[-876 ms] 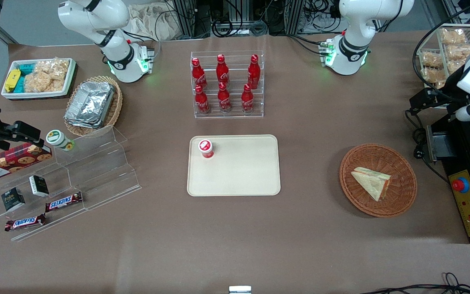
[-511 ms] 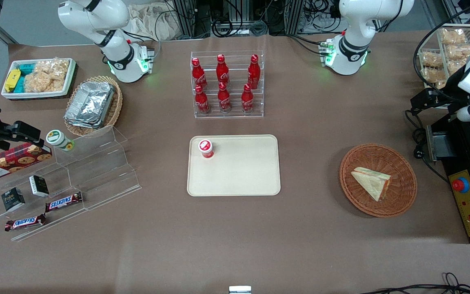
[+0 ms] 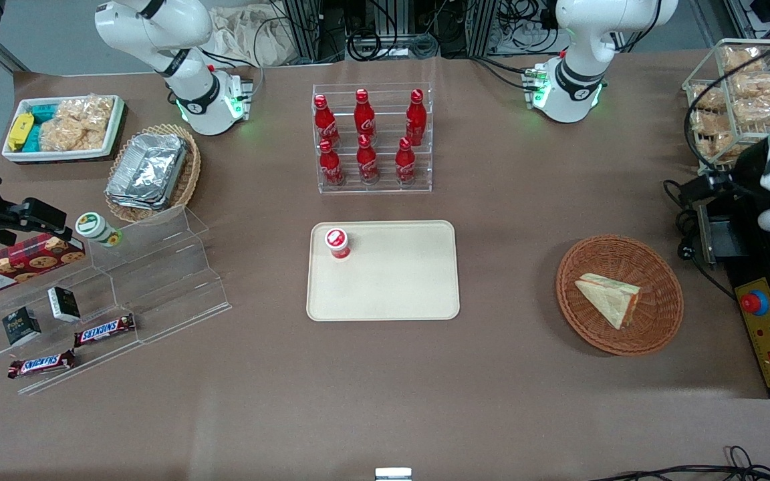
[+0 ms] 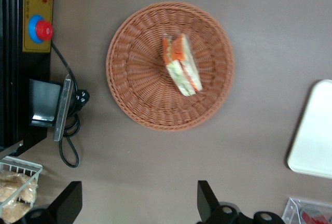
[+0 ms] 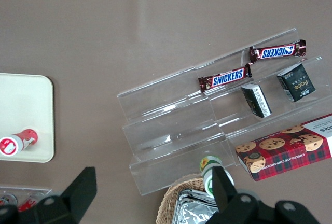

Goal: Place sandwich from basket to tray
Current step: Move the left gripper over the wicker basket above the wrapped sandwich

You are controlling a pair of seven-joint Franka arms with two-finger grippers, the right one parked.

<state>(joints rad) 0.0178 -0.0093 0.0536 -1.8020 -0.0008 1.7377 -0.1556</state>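
The sandwich [image 3: 609, 298], a wrapped wedge with orange-red filling on its cut side, lies in the round reddish-brown basket [image 3: 575, 267] toward the working arm's end of the table. The beige tray [image 3: 392, 287] lies mid-table, well apart from the basket. In the left wrist view my gripper [image 4: 137, 195] hangs open high over bare table beside the basket [image 4: 135, 86], farther from the front camera than it, with nothing between its fingers [image 4: 205, 198]. The sandwich [image 4: 181, 67] and a corner of the tray [image 4: 314, 130] show there too.
A small red-capped cup [image 3: 337, 242] stands on the tray's corner. A bottle rack [image 3: 371, 137] stands farther back. A black control box with a red stop button [image 3: 754, 302] and a wire snack rack [image 3: 736, 100] flank the basket. Acrylic steps with snack bars [image 3: 104, 294] sit toward the parked arm's end.
The left arm's wrist has come nearer to the front camera, uncovering more of the wire snack rack. Sandwich, basket and tray have not moved.
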